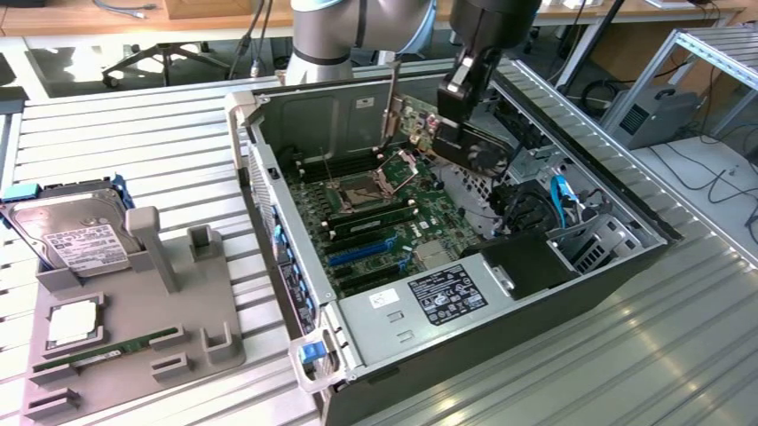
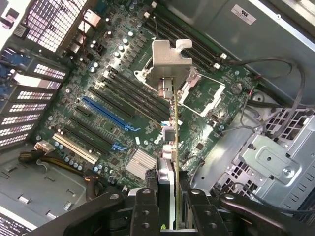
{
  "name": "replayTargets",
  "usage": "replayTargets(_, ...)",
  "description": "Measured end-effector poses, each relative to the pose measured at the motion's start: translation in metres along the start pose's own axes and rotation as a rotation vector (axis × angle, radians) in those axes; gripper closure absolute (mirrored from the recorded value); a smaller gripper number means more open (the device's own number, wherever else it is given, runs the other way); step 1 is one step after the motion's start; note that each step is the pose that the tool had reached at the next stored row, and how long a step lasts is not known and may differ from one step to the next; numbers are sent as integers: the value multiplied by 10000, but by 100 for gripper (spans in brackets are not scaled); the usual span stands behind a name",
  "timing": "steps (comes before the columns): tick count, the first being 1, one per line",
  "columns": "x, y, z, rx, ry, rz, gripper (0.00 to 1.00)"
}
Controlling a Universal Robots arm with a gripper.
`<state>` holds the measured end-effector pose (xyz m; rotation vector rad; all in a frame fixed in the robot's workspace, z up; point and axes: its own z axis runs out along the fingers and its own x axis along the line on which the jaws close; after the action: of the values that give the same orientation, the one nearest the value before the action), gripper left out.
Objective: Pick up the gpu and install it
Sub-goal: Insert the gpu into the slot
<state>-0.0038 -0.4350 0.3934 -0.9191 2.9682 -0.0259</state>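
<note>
Wrist view, gripper clamped on gpu

We see a black gpu with a pale silver bracket. The motherboard under it is green, with one bright blue slot. The gripper is black. The worktop is silver with stripes.

The gpu has a pale matt metal bracket, and the table is ribbed shiny metal
</note>
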Motion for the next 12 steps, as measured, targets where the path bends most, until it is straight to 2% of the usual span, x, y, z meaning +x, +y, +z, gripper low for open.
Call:
replayTargets(4,-27,-18,1,-28,-27,-1009,73)
replayTargets(5,-32,-22,2,-31,-30,-1119,73)
replayTargets(12,-44,-30,2,-37,-35,-1317,73)
